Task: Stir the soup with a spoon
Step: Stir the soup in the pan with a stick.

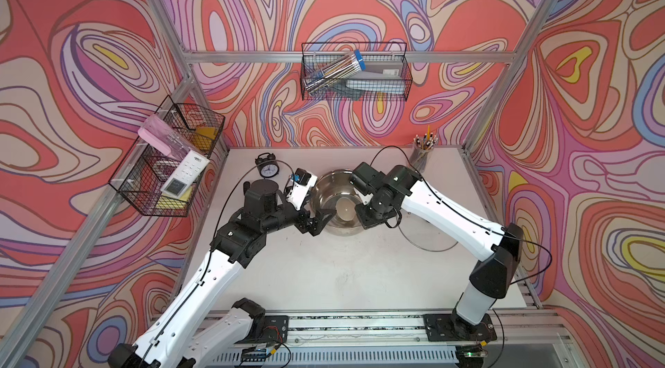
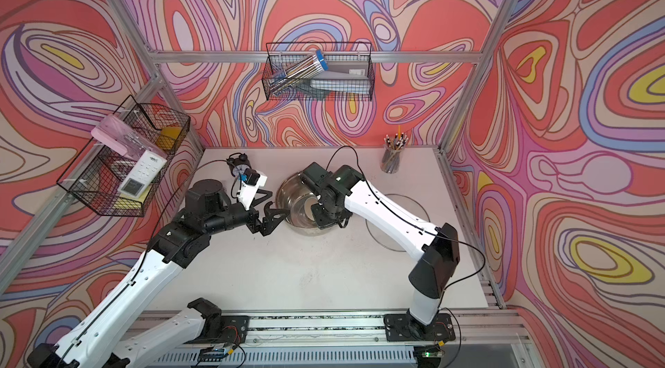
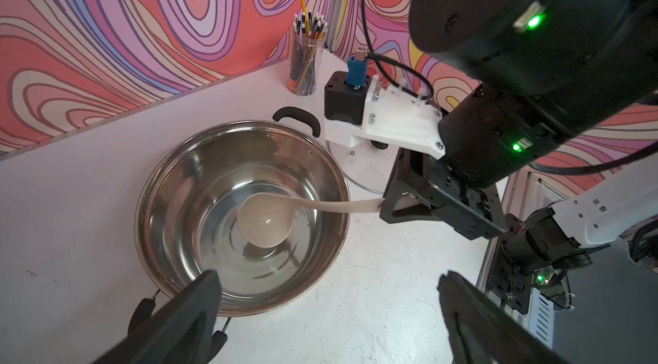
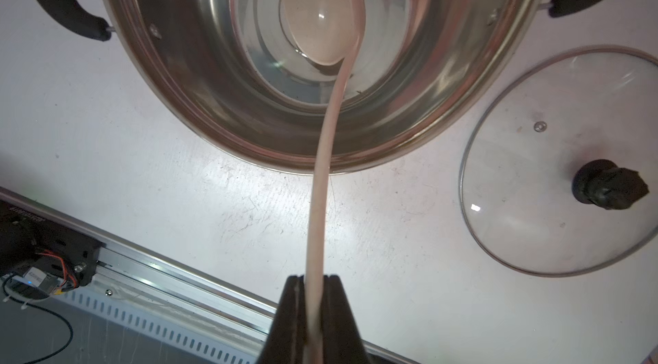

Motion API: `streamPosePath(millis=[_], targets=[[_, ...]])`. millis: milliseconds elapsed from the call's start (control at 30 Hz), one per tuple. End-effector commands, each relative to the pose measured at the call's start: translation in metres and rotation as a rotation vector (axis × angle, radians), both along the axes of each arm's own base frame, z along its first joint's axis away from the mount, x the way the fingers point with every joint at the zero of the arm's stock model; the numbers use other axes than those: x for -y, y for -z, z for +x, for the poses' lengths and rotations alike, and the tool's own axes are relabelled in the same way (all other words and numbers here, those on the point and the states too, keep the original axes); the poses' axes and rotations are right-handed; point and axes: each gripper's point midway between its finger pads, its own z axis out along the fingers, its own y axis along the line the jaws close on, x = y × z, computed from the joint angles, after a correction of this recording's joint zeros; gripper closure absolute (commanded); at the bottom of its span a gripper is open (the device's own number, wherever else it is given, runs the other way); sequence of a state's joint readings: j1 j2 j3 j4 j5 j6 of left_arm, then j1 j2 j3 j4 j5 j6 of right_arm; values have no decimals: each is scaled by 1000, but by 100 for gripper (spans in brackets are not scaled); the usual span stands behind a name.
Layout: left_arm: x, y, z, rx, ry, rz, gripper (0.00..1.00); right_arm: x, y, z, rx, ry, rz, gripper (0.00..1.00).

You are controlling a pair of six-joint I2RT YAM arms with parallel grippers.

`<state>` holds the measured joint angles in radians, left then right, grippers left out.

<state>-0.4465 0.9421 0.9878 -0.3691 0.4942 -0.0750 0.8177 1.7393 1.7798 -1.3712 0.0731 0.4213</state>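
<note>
Right end effector (image 4: 315, 284): pinched tight on tail end of spoon (image 3: 265, 221) handle, flat faces against jaws. Left end effector (image 3: 327, 275): jaws wide apart, empty, hovers just beside pot (image 3: 171, 180) rim near one black loop handle (image 3: 140, 314); cannot tell if touching.

Spoon location: round bowl down in middle of pot, sits in shallow clear liquid (image 3: 220, 237); handle slants up over rim to right end effector. Rim contact: cannot tell.

Risks, as judgement:
- Could twist or slip in the grip: slim smooth handle, held at the very end, long lever against any drag.
- Could shove the pot sideways: nothing holds it, worktop (image 3: 71, 219) looks smooth, glass lid (image 4: 534, 184) lies near on one side.
- Could scrape or jam on the sloped wall if the circle goes too wide.
- Could slop liquid if swung fast, though the level looks low.

Materials, shapes:
- Spoon: cream plastic, matte, deep round bowl, thin flat curved handle, probably flexes.
- Pot: polished steel, mirror-like, wide, flared walls, rolled rim, two black handles.
- Lid: clear glass dome, metal band, black knob (image 4: 609, 184), lies flat on the worktop.
- Worktop: white, scuffed, fine scratches.
</note>
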Motion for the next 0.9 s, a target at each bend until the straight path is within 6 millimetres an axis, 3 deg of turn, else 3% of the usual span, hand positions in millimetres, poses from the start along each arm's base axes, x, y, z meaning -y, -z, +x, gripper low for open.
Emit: streamPosePath(millis=[0, 233, 267, 533, 667, 867], targets=[[2, -5, -1, 47, 14, -2, 1, 21, -4, 11, 56, 71, -57, 100], [1, -3, 0, 39, 9, -1, 1, 22, -15, 43, 106, 104, -24, 100], [1, -3, -1, 39, 9, -1, 1, 18, -6, 48, 92, 97, -42, 100], [1, -2, 0, 35, 2, 1, 1, -26, -7, 73, 78, 31, 46, 100], [0, -1, 0, 32, 0, 1, 1, -46, -9, 72, 59, -15, 101, 100], [0, -1, -1, 33, 2, -2, 1, -67, -7, 45, 24, -101, 99, 100]])
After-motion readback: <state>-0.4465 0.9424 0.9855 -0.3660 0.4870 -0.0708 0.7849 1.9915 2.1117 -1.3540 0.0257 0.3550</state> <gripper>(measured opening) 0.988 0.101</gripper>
